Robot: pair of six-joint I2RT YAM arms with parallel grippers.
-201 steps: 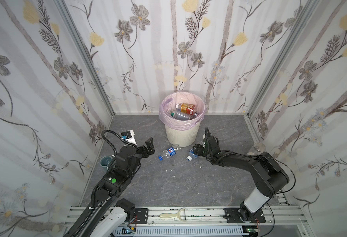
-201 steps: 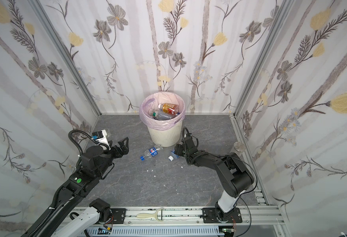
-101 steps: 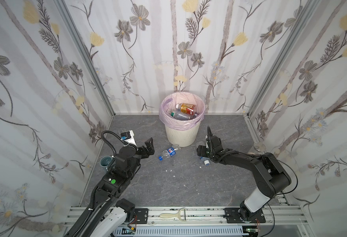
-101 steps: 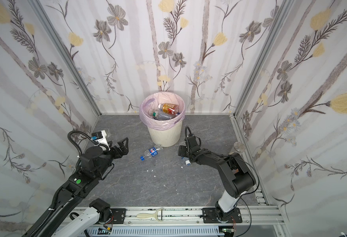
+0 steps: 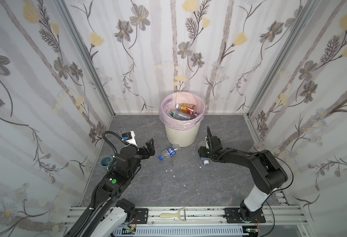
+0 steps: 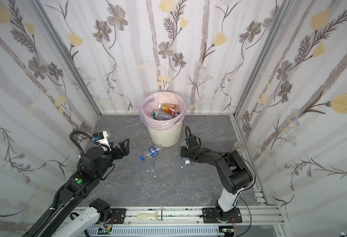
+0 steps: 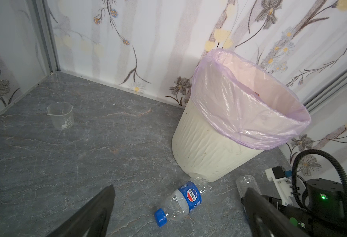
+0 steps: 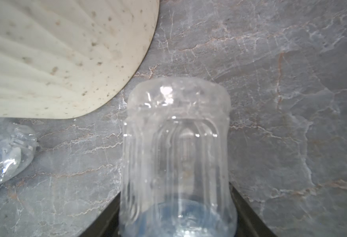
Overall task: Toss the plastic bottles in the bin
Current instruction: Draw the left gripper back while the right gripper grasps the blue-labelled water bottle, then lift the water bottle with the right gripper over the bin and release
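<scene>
The bin [image 5: 180, 135] stands at the back wall, cream and ribbed, with a pink bag over its rim. Inside lie an orange-red bottle [image 5: 187, 107] and clear ones [image 5: 179, 116]. A clear bottle with a blue label and cap [image 5: 169, 151] lies on the floor in front of the bin. My left gripper [image 5: 150, 146] hovers open just left of it; the left wrist view shows this bottle [image 7: 180, 203] between the spread fingers [image 7: 98, 209]. My right gripper [image 5: 203, 153] is shut on another clear bottle [image 8: 176, 156] low at the bin's right; its cap [image 5: 206, 162] pokes out.
A small grey cup [image 5: 105, 162] sits by the left wall, and a clear glass beaker [image 7: 60, 116] in the back left corner. A round clear object [image 5: 259, 146] rests by the right wall. White crumbs [image 5: 169, 170] dot the grey floor. A peeler [image 5: 173, 215] lies on the front rail.
My right gripper dragged its clear bottle a little to the right, away from the bin's front, and its jaws narrowed onto the bottle. The left arm and the blue-labelled bottle stayed put.
</scene>
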